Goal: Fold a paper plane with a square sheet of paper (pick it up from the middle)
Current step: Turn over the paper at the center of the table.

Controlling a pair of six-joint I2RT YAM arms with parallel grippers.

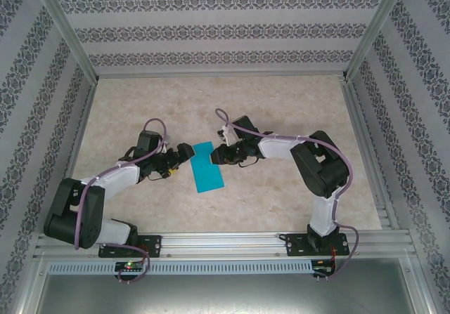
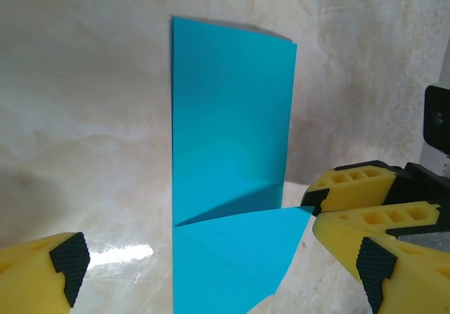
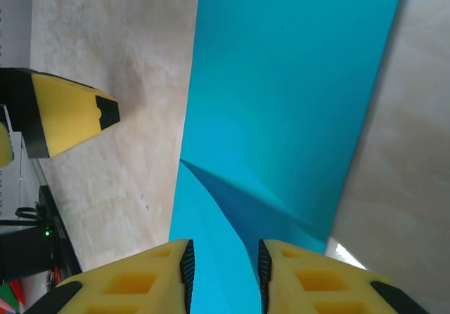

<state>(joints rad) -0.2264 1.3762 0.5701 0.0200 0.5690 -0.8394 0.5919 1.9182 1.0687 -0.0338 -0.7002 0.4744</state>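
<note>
The square sheet of paper [image 1: 209, 173], teal-blue, lies mid-table folded into a long narrow strip [image 2: 232, 110]. One corner is turned over as a triangular flap [image 2: 239, 247] that stands up off the strip. My left gripper [image 1: 186, 149] sits at the strip's far left end, open wide, its fingers straddling the paper [image 2: 221, 265]. My right gripper [image 1: 216, 154] faces it from the right. Its jaws stand a little apart [image 3: 223, 275] over the raised flap, and one fingertip [image 2: 313, 200] touches the flap's point. The paper plane is not yet finished.
The beige marbled tabletop [image 1: 295, 103] has free room on all sides of the paper. Patterned walls and aluminium posts [image 1: 67, 40] close it in, with a metal rail [image 1: 225, 242] along the near edge. Cables loop over both arms.
</note>
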